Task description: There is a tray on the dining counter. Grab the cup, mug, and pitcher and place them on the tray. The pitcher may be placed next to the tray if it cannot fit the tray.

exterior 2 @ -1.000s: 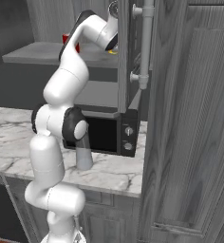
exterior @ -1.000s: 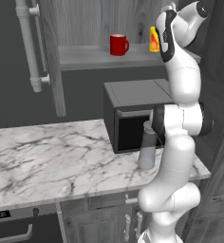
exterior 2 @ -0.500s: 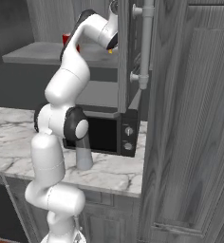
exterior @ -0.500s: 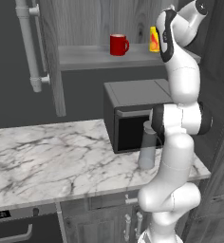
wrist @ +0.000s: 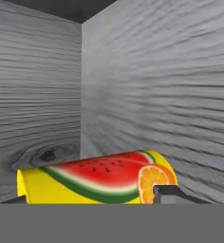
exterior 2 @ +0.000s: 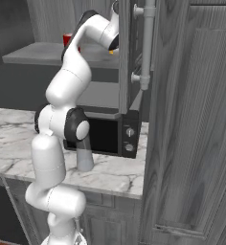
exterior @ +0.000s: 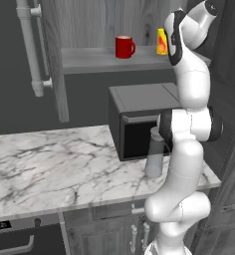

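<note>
Little has shifted in either base view since the earlier frames: arm moved slightly to the right in the right base view, cup (exterior: 162,42) same spot on the shelf (exterior: 89,60). Cup stands upright on the shelf inside the open cabinet, long axis vertical, mouth up; in the hand view it reads sideways across the bottom, watermelon-and-orange print facing the camera, because the wrist is rolled for a side grasp. That roll makes sense: shelf height and the cabinet's wood walls leave no room for a top-down approach. Gripper (exterior: 165,44) is right at the cup, one dark finger tip (wrist: 167,192) showing at 5 o'clock against the cup's side. Fingers bracket the cup; whether they're clamped on it or only closing, can't tell from these frames. Mug (exterior: 123,47) sits on the same shelf at 9 o'clock from the cup in the left base view, apart from it, handle toward the cup. Pitcher (exterior: 155,159) stands upright on the marble bench (exterior: 50,169) below, just in front of the microwave (exterior: 134,122), beside the arm's lower link. Judgement: first pick in hand, nothing delivered yet.
</note>
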Motion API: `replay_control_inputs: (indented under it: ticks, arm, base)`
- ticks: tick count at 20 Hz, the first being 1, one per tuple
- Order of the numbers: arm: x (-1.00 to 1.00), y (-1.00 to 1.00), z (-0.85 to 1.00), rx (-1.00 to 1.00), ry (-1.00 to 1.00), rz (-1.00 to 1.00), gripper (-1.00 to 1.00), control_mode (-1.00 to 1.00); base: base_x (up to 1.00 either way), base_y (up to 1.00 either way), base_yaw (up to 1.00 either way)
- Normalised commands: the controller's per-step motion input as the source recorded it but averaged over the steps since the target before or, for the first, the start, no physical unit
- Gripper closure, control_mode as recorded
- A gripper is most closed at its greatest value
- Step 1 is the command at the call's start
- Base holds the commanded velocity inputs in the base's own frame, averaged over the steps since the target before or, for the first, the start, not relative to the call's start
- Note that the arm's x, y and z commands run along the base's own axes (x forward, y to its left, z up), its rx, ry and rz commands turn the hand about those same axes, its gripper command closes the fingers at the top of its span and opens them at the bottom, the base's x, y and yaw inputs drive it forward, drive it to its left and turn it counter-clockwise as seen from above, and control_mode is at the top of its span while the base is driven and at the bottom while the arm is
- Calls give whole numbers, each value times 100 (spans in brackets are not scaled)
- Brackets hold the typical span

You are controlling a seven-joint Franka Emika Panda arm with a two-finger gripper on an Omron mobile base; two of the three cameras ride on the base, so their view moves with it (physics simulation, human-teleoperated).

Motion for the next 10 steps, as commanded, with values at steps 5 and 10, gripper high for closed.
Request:
replay_control_inputs:
  ticks: [5,10]
  arm:
    - [0,0,-2,0,0,0,100,-100]
    - [-32,9,-23,0,-1,-1,100,-100]
  base:
    - [0,0,0]
    - [0,0,0]
